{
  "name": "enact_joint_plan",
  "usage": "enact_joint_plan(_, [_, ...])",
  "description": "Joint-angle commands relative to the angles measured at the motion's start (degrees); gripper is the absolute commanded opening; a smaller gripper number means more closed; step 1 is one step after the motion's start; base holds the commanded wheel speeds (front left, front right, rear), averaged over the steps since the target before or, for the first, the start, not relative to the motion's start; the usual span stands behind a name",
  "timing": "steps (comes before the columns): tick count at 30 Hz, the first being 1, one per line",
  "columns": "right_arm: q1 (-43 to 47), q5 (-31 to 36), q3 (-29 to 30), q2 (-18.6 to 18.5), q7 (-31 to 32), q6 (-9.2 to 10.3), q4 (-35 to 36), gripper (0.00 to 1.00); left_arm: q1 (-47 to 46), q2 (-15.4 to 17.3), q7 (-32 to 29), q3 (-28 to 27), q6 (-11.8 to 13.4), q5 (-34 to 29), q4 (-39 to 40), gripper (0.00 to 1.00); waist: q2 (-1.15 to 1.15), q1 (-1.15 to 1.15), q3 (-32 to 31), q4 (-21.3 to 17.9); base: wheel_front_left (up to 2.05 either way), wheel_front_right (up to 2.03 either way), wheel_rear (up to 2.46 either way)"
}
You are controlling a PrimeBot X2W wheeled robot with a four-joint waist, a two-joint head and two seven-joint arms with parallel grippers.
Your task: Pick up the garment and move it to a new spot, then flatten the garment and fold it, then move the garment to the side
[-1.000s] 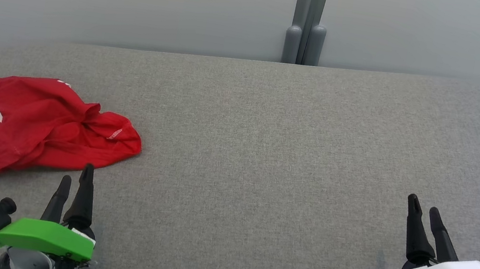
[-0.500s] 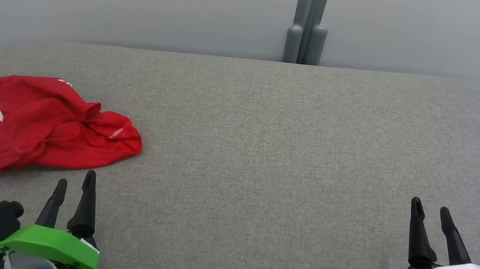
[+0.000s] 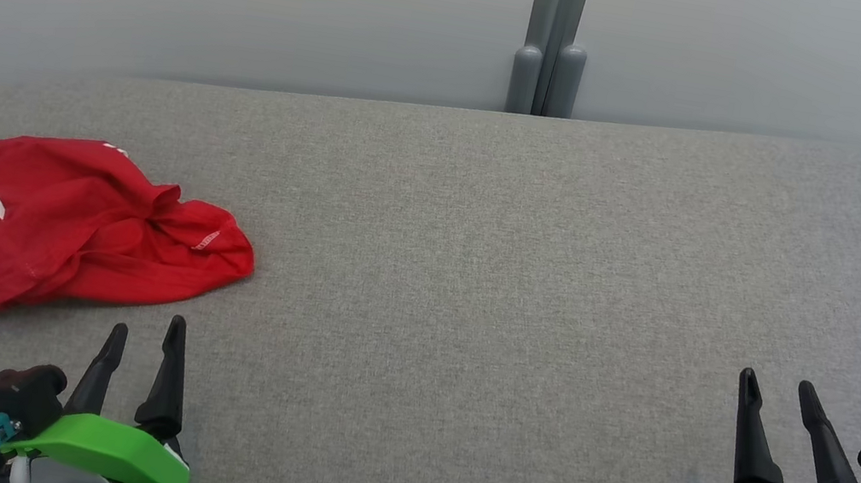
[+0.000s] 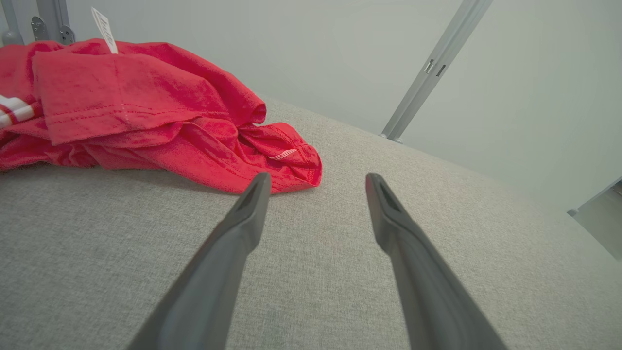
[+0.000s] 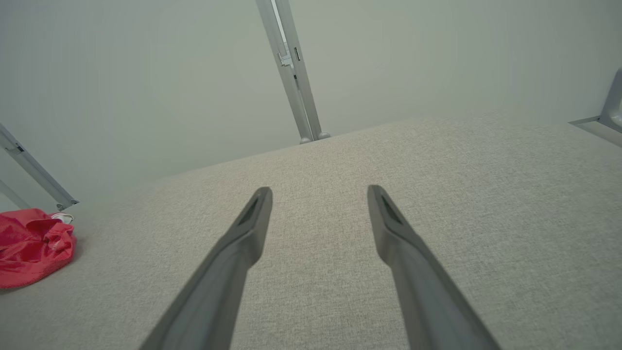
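A crumpled red garment (image 3: 53, 225) with a white striped part and a small white label lies at the far left of the grey table (image 3: 495, 269). In the left wrist view the garment (image 4: 136, 107) sits just beyond the fingertips, apart from them. My left gripper (image 3: 147, 326) stands open and empty near the front edge, a little short of the garment's lower hem. My right gripper (image 3: 777, 385) is open and empty at the front right, far from the garment (image 5: 31, 245), which appears small at the left of the right wrist view.
A pale wall with a grey vertical post (image 3: 551, 36) rises behind the table. The table's rounded far corners show at left and right. Bare grey cloth surface spreads across the middle and right.
Both grippers have drawn back toward the front edge. The left one has also shifted slightly right. The garment has not moved.
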State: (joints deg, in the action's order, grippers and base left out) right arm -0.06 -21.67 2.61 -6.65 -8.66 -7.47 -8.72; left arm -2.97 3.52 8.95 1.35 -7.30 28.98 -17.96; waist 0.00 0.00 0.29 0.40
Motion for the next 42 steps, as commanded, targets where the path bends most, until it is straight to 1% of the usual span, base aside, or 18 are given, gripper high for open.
enact_joint_plan(1, [0.47, 1.70, 0.13, -0.69, -0.64, -0.02, 0.32, 1.00, 0.11, 0.64, 0.59, 0.03, -0.19, -1.59, 0.19, 1.00, 0.00, 0.00, 0.00, -0.05, 0.00, 0.00, 0.00])
enact_joint_plan(19, [1.83, 9.32, 1.00, -1.35, -3.10, -0.03, -0.01, 1.00, 1.04, 0.93, 2.98, 0.79, -0.24, -10.59, -1.72, 1.00, 0.00, 0.00, -0.27, -0.18, 0.00, 0.00, 0.00])
enact_joint_plan(23, [2.02, 10.93, 1.18, -1.34, -3.59, -0.03, -0.03, 1.00, 1.12, 0.78, 3.42, 0.93, -0.24, -12.04, -2.10, 1.00, 0.00, 0.00, -0.47, -0.25, 0.00, 0.00, 0.00])
enact_joint_plan(26, [2.10, 10.58, 2.14, -0.63, -3.92, -0.03, -0.24, 1.00, 1.13, 0.55, 3.77, 0.73, -0.22, -12.93, -2.58, 1.00, 0.00, 0.00, -0.61, -0.27, 0.00, 0.00, 0.00])
enact_joint_plan(29, [2.25, 11.60, 2.46, -0.70, -4.30, -0.03, -0.35, 1.00, 1.04, 0.39, 4.14, 0.75, -0.22, -14.05, -2.81, 1.00, 0.00, 0.00, -0.73, -0.17, 0.00, 0.00, 0.00])
enact_joint_plan(42, [2.89, 17.64, 2.42, -0.62, -5.73, -0.03, -0.24, 1.00, 0.95, 0.35, 5.44, 0.49, -0.25, -18.97, -3.64, 1.00, 0.00, 0.00, -0.76, 0.58, 0.00, 0.00, 0.00])
